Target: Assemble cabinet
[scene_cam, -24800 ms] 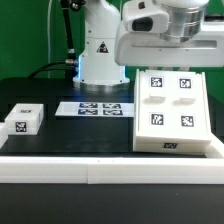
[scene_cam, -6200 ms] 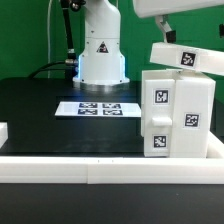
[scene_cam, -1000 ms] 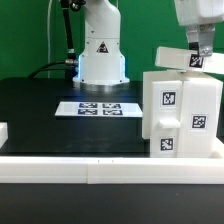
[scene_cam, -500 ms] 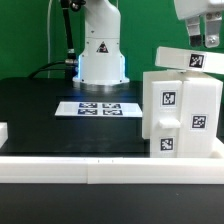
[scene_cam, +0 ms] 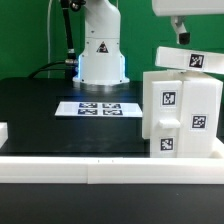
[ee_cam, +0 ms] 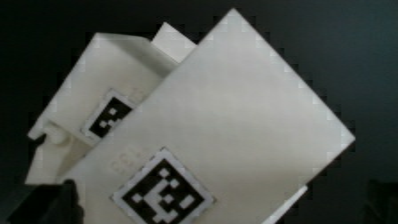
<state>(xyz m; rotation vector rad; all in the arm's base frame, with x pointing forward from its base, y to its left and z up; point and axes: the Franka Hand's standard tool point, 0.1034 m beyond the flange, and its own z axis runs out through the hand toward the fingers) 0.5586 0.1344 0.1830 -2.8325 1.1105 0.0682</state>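
Now, in the exterior view, the cabinet [scene_cam: 180,115] stands upright on the black tabletop [scene_cam: 60,120] at about four o'clock in the frame, close behind the long white rail [scene_cam: 100,168] along the front edge. It is a tall white box with tags on its near face, its long axis vertical. On top of it lies a flat white panel [scene_cam: 190,60] with a tag, tilted, one end raised toward the exterior view's left; I cannot tell whether it is seated or only resting there. The marker board [scene_cam: 95,108] lies flat near the middle of the tabletop, its right end close to the cabinet, toward nine o'clock from it. My end effector [scene_cam: 183,33] shows only as a dark tip at about one o'clock, under the wrist housing, above the panel and apart from it. I cannot tell how far its fingers are spread, and nothing appears to hang from it.

From the wrist view, I look down on the tilted white panel [ee_cam: 231,130] and the cabinet's upper edges [ee_cam: 116,75], tags facing up. My fingers are not clearly visible here.

So the cabinet lies directly beneath me; I judge any coming move is a straight descent along its vertical axis.
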